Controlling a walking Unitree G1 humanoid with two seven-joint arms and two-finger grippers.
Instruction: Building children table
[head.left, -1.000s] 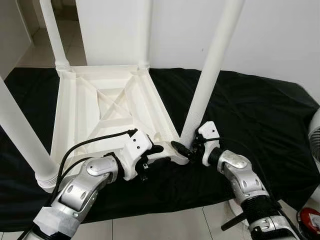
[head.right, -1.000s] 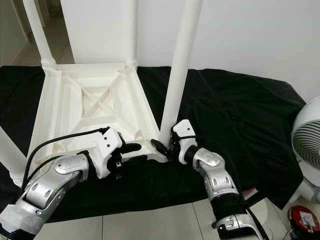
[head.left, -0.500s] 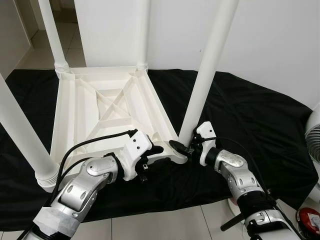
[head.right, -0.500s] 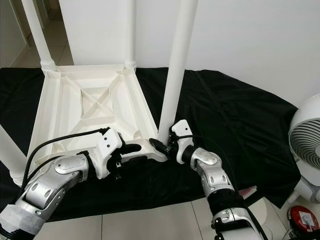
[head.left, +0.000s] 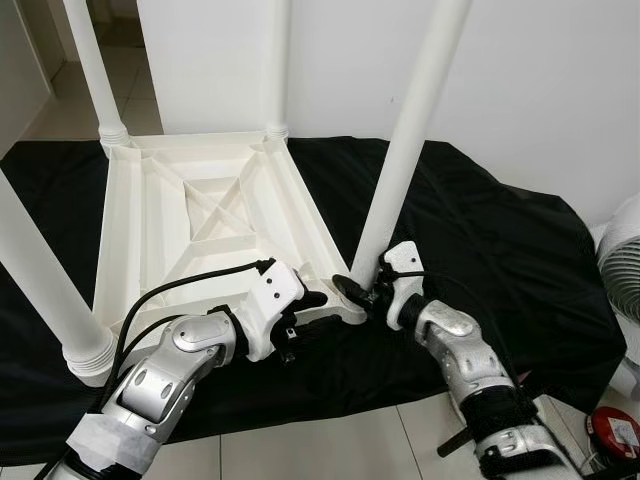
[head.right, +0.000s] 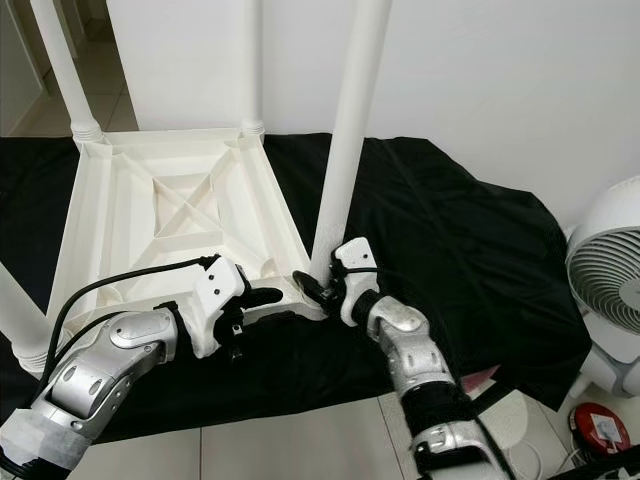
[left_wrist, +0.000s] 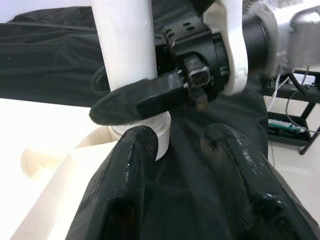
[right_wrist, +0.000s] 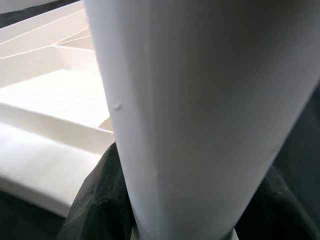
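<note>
Black cloth (head.left: 500, 240) covers a table against a white wall, and on it the white plastic tabletop (head.left: 200, 230) lies upside down, its ribbed underside up. Three legs stand in its other corners; the fourth, the near-right leg (head.left: 405, 150), rises straight from the corner socket between the two grippers.

The right gripper (head.left: 362, 291) is closed around the very foot of that leg, one black finger (left_wrist: 145, 100) crossing its front just above the socket collar, the other behind it. The left gripper (head.left: 305, 315) sits just to the far side of the socket from the right one, on the tabletop's near edge beside the corner; its two fingers (left_wrist: 130, 170) are parted, one resting against the white rim, the other over the cloth, gripping nothing.

The step looks to be seating or screwing this last leg home. To do it well, the right gripper should keep its hold low, close to the collar, and turn the leg about its own axis without tipping it, since a tall leg held at the base will lever easily. The left gripper should press the rim down and inward so the light tabletop does not spin or slide on the cloth. Whether the leg is fully seated cannot be told.

A white fan (head.right: 610, 290) stands beyond the right arm, well apart.
</note>
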